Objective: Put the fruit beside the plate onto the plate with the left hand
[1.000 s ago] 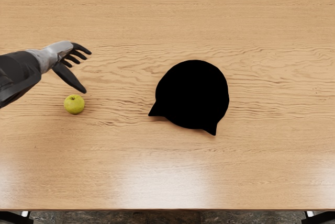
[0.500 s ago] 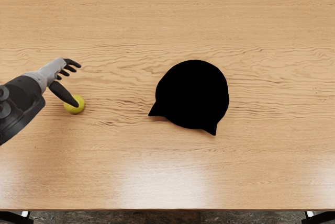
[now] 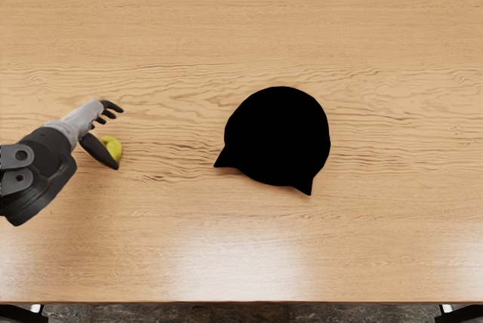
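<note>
As the fruit lies just right of the left hand, against its thumb, fingers are seen spread, nothing grasped.

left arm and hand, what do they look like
The left arm is a bulky dark grey shell with a round joint housing showing lighter grey parts. The left hand has a light grey back and slim black fingers.

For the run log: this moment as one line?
left hand: open at apple | apple: on table, off plate | right hand: not in view
</note>
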Robot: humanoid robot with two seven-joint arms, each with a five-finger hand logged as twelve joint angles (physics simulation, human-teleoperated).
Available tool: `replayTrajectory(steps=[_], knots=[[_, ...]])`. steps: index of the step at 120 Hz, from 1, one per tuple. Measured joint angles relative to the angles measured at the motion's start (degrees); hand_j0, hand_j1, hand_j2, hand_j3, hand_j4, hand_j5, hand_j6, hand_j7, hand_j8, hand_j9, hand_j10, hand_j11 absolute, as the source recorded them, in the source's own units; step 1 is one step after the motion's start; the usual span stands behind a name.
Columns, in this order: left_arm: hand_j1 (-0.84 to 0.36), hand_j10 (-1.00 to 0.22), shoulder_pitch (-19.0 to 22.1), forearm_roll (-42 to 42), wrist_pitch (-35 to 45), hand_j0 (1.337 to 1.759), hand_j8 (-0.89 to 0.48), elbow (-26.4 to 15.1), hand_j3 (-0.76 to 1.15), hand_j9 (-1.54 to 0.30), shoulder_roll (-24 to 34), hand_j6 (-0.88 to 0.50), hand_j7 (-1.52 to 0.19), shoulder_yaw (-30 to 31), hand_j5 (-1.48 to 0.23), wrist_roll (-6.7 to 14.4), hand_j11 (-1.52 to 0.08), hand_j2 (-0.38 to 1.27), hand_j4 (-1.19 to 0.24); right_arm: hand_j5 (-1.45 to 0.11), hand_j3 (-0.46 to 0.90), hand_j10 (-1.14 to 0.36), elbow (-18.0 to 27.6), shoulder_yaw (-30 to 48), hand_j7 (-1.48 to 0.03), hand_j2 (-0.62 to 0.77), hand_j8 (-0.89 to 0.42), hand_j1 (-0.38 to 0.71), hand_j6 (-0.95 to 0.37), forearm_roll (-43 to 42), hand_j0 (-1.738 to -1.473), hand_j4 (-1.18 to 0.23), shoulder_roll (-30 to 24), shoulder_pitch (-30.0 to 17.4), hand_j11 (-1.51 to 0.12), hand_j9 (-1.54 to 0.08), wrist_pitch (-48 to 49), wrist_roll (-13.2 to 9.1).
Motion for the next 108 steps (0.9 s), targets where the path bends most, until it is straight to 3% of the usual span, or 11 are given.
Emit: replayTrajectory(steps=[79,108], knots=[[-0.05,-0.33,0.0,0.4,0.2,1.658,-0.33,1.3,0.0,-0.43,-1.6,-0.33,-0.43,2.0,-0.43,0.0,-0.43,0.07,-0.33,-0.05,0.0,-0.04,0.0,0.0,-0.05,-0.01,-0.04,-0.31,-0.04,0.0,-1.658,-0.04,0.0,0.0,-0.05,-0.05,0.0,0.0],[-0.09,-0.38,0.2,0.1,0.2,1.658,-0.38,4.1,0.0,-0.48,-3.3,-0.38,-0.48,2.7,-0.48,0.0,-0.48,0.08,-0.38,-0.05,0.0,-0.04,0.0,0.0,-0.05,-0.01,-0.04,-0.31,-0.04,0.0,-1.658,-0.04,0.0,0.0,-0.05,-0.05,0.0,0.0]])
